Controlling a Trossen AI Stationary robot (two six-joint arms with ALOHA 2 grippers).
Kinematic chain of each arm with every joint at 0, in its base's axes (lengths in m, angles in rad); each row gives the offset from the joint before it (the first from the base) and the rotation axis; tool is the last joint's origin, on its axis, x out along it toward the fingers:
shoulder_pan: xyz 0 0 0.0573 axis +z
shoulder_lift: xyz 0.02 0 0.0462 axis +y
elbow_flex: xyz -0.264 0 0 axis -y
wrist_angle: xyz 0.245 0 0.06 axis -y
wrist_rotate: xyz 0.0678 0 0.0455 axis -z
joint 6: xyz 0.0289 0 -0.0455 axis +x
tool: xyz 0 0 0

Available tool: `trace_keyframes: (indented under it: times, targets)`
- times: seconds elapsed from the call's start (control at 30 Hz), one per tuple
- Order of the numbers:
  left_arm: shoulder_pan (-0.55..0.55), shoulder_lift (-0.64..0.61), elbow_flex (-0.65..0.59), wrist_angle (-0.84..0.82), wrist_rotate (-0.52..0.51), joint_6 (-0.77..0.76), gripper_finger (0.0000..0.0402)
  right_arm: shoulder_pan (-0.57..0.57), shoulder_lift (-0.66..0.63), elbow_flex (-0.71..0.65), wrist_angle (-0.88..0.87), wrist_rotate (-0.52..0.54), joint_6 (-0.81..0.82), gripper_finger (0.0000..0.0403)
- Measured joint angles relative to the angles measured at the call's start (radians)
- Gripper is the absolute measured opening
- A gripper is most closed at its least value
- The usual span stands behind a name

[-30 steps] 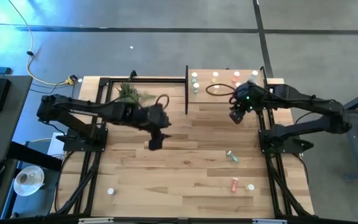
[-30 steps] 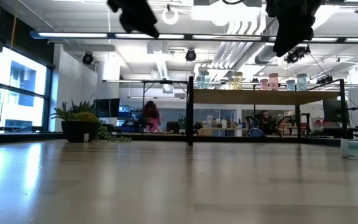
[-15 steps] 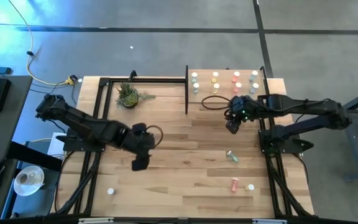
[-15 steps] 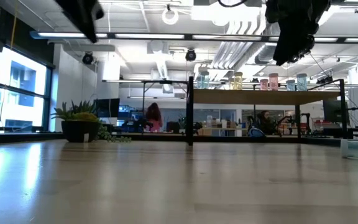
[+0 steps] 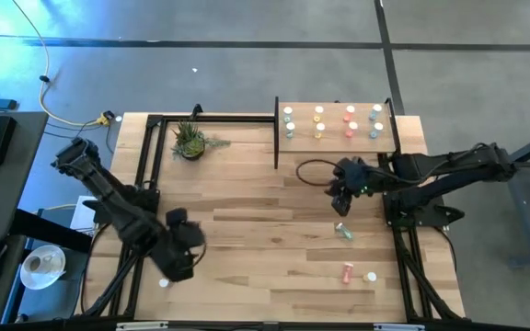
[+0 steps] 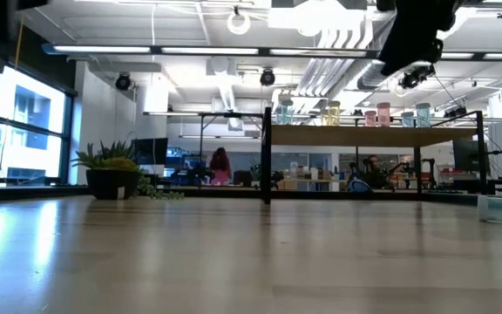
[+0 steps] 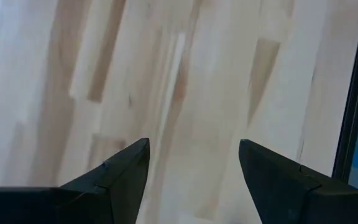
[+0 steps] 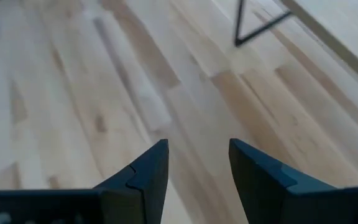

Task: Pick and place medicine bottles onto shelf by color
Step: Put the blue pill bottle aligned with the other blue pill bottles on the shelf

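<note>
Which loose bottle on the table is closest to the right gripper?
The green bottle, lying on the table just below the right gripper. The red bottle and the white bottles lie farther off.

Eight bottles [image 5: 318, 116] stand on one shelf [image 5: 339, 144], four lie on the table [image 5: 274, 234], beside one plant [image 5: 190, 140].

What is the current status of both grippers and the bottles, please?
Left gripper open, empty, near white bottle. Right gripper open, empty, above teal bottle. Eight bottles on shelf. Nothing in the way.
</note>
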Motion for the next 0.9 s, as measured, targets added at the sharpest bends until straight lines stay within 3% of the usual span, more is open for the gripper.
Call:
trace_keyframes:
  times: [0.4,0.63,0.9]
  targets:
    - [-0.302,0.000,-0.083,0.009,-0.042,-0.524,0.0239,0.164,0.000,0.000,0.110,0.143,0.041,0.0160]
    - [-0.431,0.031,-0.082,0.075,-0.046,-0.708,0.0239,0.178,0.000,0.000,0.124,0.170,0.041,0.0160]
    - [-0.559,0.169,-0.082,0.112,-0.104,-0.911,0.0239,0.178,0.001,0.000,0.124,0.174,0.039,0.0160]
